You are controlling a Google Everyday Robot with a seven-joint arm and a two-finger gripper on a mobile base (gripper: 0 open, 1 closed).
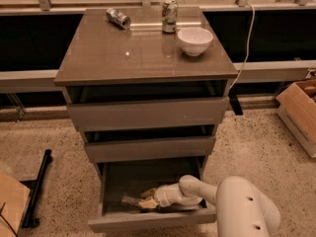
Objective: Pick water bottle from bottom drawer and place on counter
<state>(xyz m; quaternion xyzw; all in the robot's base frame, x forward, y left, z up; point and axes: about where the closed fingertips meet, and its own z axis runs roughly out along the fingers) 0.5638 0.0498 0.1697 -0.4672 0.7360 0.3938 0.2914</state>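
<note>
The arm (247, 209) is cased in smooth, glossy white shells with no sharp edges. Its nearest segment is a fat, rounded barrel, marked by a few small dark round holes on its upper face. From it a slimmer white link (195, 187) with a ball-like elbow runs to an oval white wrist housing (170, 196). The gripper (147, 203), down inside the bottom drawer (148, 223), is pale tan-yellow, duller than the white casing
</note>
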